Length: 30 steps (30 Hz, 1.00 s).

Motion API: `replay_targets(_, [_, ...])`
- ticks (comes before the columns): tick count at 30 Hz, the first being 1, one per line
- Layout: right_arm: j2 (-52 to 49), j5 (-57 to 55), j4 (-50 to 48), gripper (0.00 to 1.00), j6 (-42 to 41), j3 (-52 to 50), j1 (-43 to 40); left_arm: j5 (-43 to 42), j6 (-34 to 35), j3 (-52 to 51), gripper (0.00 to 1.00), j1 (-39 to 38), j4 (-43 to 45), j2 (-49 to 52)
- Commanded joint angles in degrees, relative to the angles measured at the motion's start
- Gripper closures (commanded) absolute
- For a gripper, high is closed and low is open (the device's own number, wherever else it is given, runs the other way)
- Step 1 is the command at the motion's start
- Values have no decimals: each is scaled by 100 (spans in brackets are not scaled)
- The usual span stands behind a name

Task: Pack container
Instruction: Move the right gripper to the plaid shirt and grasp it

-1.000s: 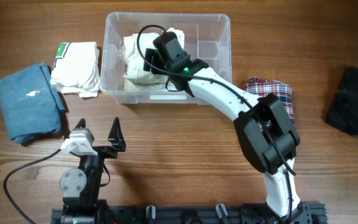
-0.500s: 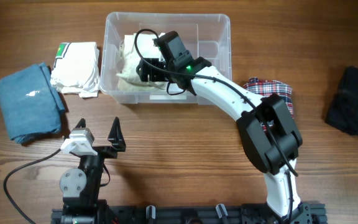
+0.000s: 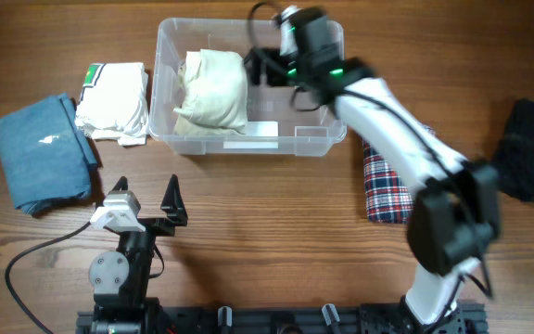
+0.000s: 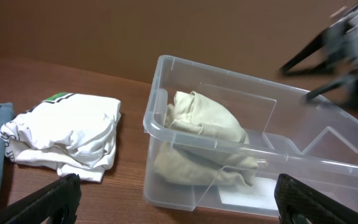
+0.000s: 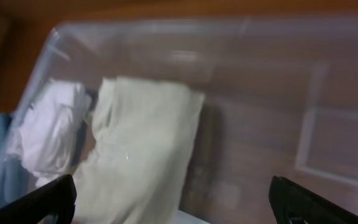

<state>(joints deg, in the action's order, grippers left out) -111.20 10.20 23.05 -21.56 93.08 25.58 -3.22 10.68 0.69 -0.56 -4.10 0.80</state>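
The right fingers (image 5: pixel 45 205) stand wide apart and empty above the right half of the container (image 3: pixel 160 83), which sits at the upper centre of the table (image 3: pixel 267 232). A cream folded garment (image 3: pixel 213 88) lies in the container's left half. The left fingers (image 3: pixel 172 197), at lower left, are spread open and empty. A white folded garment (image 3: pixel 114 97) lies just left of the container.

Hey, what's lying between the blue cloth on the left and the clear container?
A folded white garment with a green tag lies between the blue cloth and the container. The overhead view shows it best.
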Motion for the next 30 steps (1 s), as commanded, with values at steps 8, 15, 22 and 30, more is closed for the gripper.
replay_targets(8, [2940, -831, 3147, 0, 1226, 271, -1449, 31, 50, -37, 0, 46, -15, -42])
replay_targets(15, [2900, -1349, 4918, 0, 675, -439, -2669, 31, 50, -37, 0, 46, -15, -42])
replay_targets(22, [2726, -1152, 4081, 0, 1025, -2057, -3016, 31, 50, -37, 0, 46, -15, -42])
replay_targets(30, [1759, -385, 3003, 0, 1858, -2551, -3521, 31, 50, -37, 0, 46, -15, -42])
